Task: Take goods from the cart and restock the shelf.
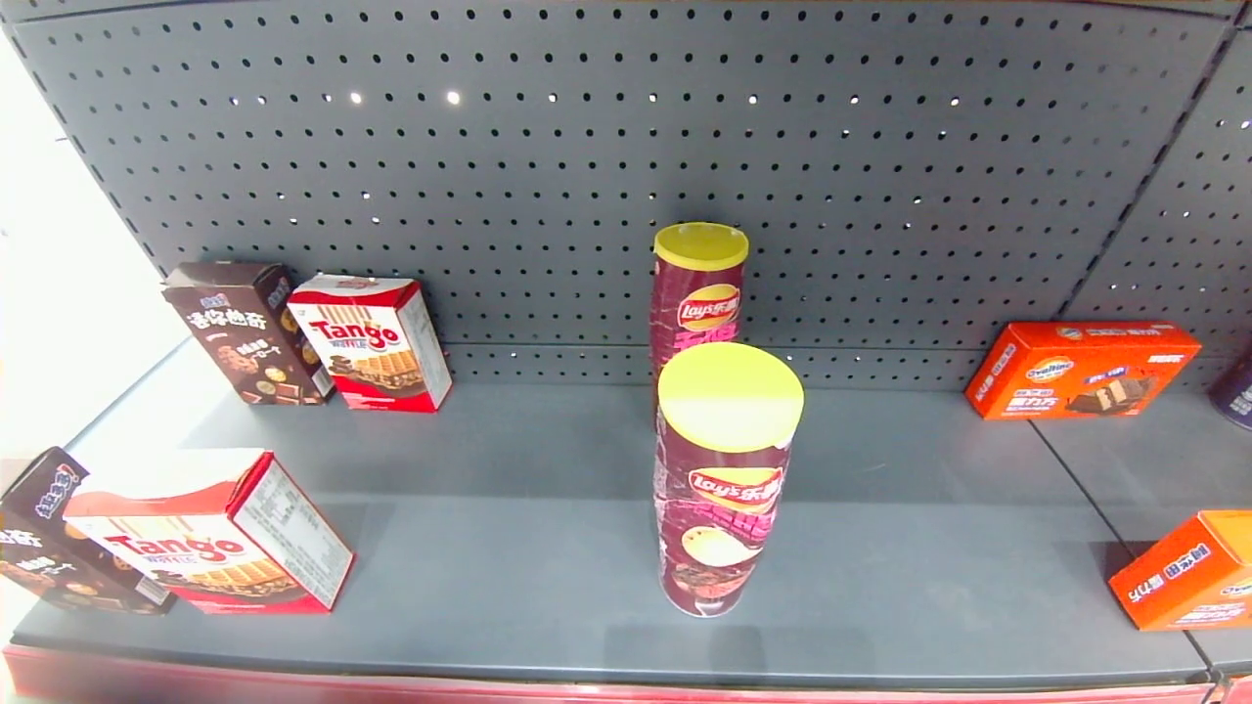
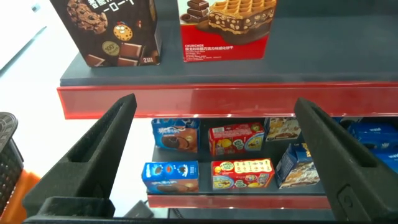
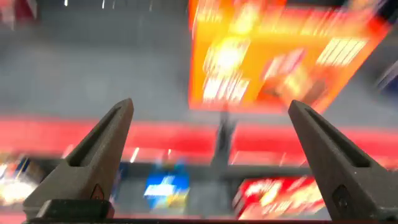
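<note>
A grey metal shelf [image 1: 548, 548] with a perforated grey back panel [image 1: 587, 147] and a red front strip [image 1: 587, 689] carries the goods. Near its middle, a tall maroon chip tube with a yellow lid [image 1: 724, 489] stands upright towards the front; a second maroon tube with a yellow lid [image 1: 697, 293] stands directly behind it, close to the back panel.

On the robot's left, a dark brown cookie box [image 1: 245, 332] and a red-and-white wafer box [image 1: 377, 342] stand side by side at the rear; a second red-and-white wafer box [image 1: 210, 533] and a second dark cookie box [image 1: 59, 538] sit side by side at the front edge. On the right, an orange rectangular carton [image 1: 1081, 370] stands at the rear, and another orange carton [image 1: 1188, 572] sits near the front.

The left gripper [image 2: 214, 102] hangs in front of the red strip, below the front cookie and wafer boxes; its black fingers [image 2: 99, 143] are spread wide with nothing between them; small blue and red packets [image 2: 211, 155] fill the lower shelves beyond.

The right gripper [image 3: 211, 104] has its fingers parted and holds nothing; a blurred orange carton lies beyond it above a red strip.
</note>
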### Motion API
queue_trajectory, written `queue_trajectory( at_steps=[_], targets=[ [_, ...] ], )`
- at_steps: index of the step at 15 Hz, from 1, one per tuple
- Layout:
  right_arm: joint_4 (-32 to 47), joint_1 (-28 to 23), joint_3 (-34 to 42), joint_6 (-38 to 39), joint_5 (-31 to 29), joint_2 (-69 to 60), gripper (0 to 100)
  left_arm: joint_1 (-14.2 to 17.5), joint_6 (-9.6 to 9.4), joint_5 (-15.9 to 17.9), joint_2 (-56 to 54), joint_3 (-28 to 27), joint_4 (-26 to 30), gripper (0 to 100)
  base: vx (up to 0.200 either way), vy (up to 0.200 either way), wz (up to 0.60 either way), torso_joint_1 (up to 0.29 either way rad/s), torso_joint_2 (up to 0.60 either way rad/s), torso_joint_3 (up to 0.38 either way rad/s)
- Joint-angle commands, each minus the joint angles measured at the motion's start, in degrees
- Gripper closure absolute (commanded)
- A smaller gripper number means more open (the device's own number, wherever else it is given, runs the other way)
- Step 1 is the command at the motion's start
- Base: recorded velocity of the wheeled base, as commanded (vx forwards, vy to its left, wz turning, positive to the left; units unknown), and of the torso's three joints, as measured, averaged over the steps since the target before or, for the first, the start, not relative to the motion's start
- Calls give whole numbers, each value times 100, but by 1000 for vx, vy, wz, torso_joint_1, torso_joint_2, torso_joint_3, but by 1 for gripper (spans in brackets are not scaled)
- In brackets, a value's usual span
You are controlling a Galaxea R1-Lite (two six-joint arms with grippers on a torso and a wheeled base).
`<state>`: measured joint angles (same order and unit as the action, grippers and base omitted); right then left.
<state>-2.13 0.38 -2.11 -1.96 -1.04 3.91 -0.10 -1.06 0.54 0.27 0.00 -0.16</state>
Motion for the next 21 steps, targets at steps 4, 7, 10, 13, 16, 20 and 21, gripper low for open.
queue_trajectory(
  at_steps=[4, 7, 10, 13, 16, 20, 21],
  targets=[
    [213, -29, 202, 161, -345, -391, 0, 1, 18, 8, 8, 0, -2, 0, 0, 0, 0, 0, 0, 0],
    [213, -29, 211, 170, -336, -391, 0, 1, 27, -10, 8, 0, -2, 0, 0, 0, 0, 0, 0, 0],
    [240, -29, 202, 170, -345, -391, 0, 1, 9, -1, 8, 0, -2, 0, 0, 0, 0, 0, 0, 0],
    [222, -29, 202, 161, -336, -391, 0, 1, 18, -1, 8, 0, -2, 0, 0, 0, 0, 0, 0, 0],
    [222, -29, 202, 161, -336, -391, 0, 1, -17, 105, 8, 0, -2, 0, 0, 0, 0, 0, 0, 0],
    [213, -29, 211, 161, -195, -391, 0, 1, -43, 105, 0, 0, -2, 0, 0, 0, 0, 0, 0, 0],
    [213, -29, 211, 152, -178, -391, 0, 1, -8, 105, 8, 0, -2, 0, -200, 0, 0, 7, 2, -2]
  ],
)
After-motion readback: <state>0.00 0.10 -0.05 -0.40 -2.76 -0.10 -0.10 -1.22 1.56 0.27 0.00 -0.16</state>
